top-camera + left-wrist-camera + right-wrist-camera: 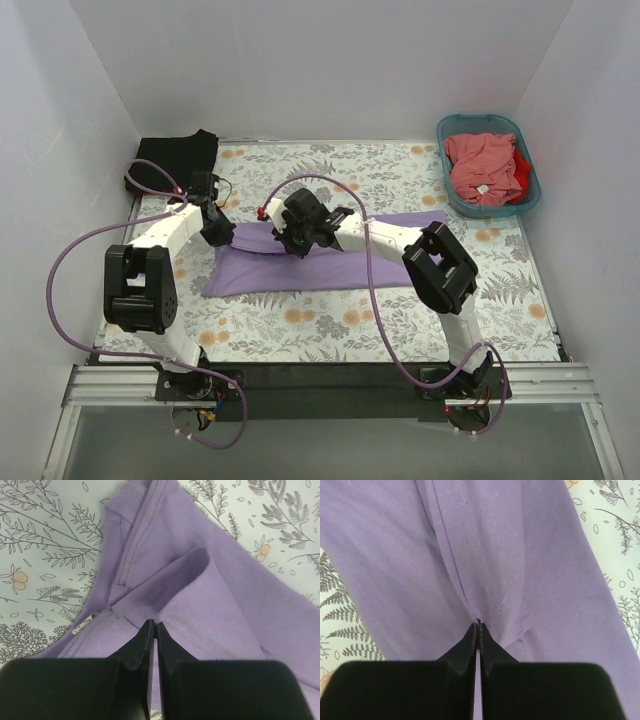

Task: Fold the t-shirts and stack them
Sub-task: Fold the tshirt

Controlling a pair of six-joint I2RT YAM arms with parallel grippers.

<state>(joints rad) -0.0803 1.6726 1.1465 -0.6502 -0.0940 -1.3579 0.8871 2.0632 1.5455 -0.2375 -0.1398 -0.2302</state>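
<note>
Because the lavender t-shirt (300, 272) spread mid-table is likely light, limp cotton that sags, the left gripper (154, 630) at its ten o'clock and the right gripper (479, 628) near twelve each clamp closed on an edge fold.

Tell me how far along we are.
Done: the black t-shirt looks folded at the far-left corner. In hand: the lavender t-shirt, folded into a strip, with the left gripper and right gripper both pinched shut on it. Left: finishing it, then the pink t-shirt and red t-shirt in the teal basket.
</note>
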